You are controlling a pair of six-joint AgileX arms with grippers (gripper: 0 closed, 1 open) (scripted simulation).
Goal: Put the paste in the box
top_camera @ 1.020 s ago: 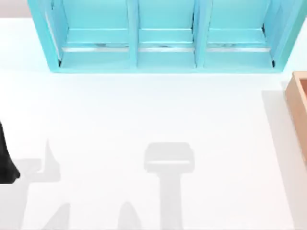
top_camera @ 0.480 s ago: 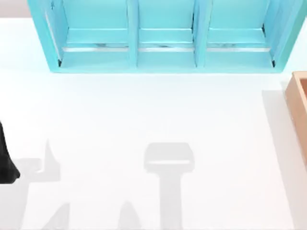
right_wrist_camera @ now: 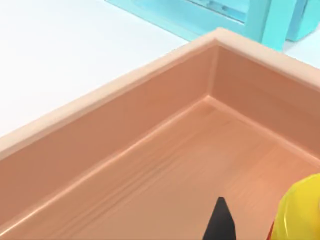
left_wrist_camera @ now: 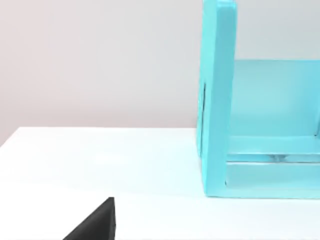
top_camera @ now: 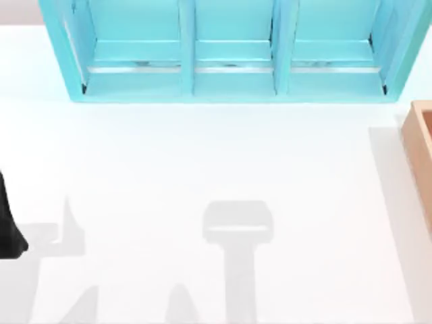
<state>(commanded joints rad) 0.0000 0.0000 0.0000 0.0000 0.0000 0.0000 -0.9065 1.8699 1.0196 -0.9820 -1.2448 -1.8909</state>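
- Paste (right_wrist_camera: 302, 210) shows as a rounded yellow body with a sliver of red at its lower edge, in the right wrist view, hanging over the brown floor of the box (right_wrist_camera: 150, 165).
- Beside it a dark fingertip of the right claw (right_wrist_camera: 250, 225) points down toward that floor; I cannot tell how far the claw is open, nor whether it truly has hold of the bottle, though the bottle sits close against it.
- From above, the box (top_camera: 420, 145) is a tan wall at the right edge of the tabletop (top_camera: 202, 155), near the right end of the light-blue shelf unit (top_camera: 229, 54).
- Step in hand, as I judge it: the carry is done and the bottle is poised inside the box walls, ready for release.
- Next move calls for lowering a little, then letting go so the bottle lands on the floor clear of the thick rim.
- Which way the nozzle points and how the long axis lies cannot be told; too little of the bottle shows.
- Left claw (top_camera: 8, 226) sits parked at the left edge of the tabletop, a dark tip (left_wrist_camera: 95, 222) in its own wrist view; its opening cannot be told.
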